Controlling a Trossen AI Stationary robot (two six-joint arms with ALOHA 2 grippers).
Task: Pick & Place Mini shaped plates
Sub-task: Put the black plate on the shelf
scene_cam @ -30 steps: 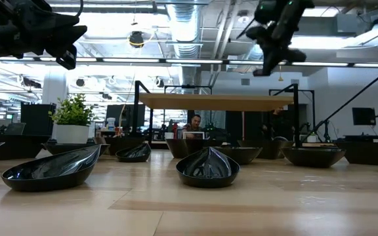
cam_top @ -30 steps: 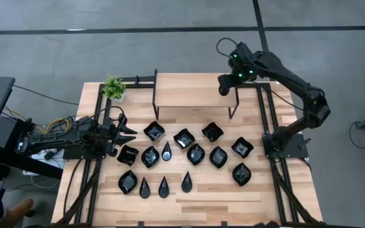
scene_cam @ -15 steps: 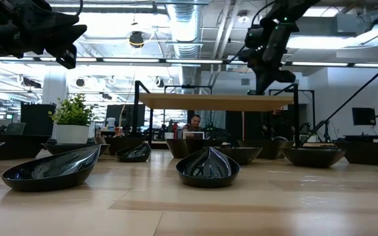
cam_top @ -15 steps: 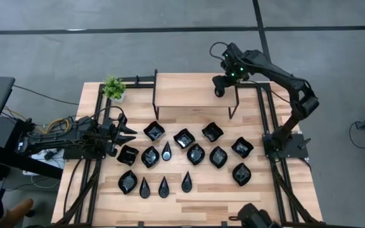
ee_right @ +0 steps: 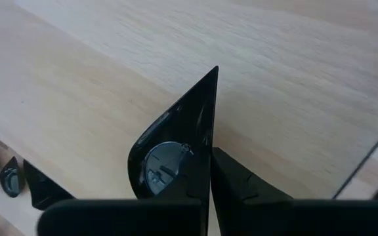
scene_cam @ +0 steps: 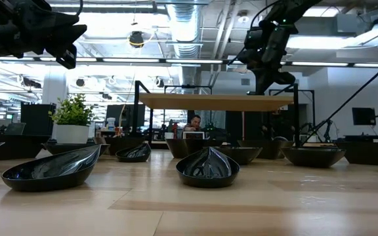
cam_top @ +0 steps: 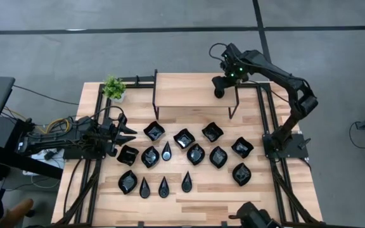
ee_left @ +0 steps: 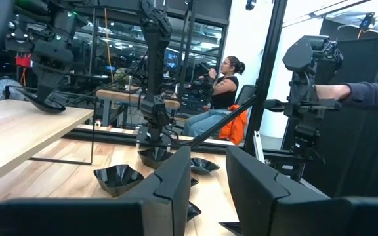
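Two dark jointed arms; the right arm (cam_top: 277, 73) carries green lights, the left arm (cam_top: 68, 138) looped cables.

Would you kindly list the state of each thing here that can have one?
Right gripper: shut on a teardrop plate, above the raised shelf.
Left gripper: open, empty, at the table's left side.
Other plates: lying on the table, upright.
Potted plant: standing upright.

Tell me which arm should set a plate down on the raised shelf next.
Right. The right gripper is over the shelf and shut on a teardrop plate. The left gripper waits open and empty at the table's left edge, beside the plates on the table.
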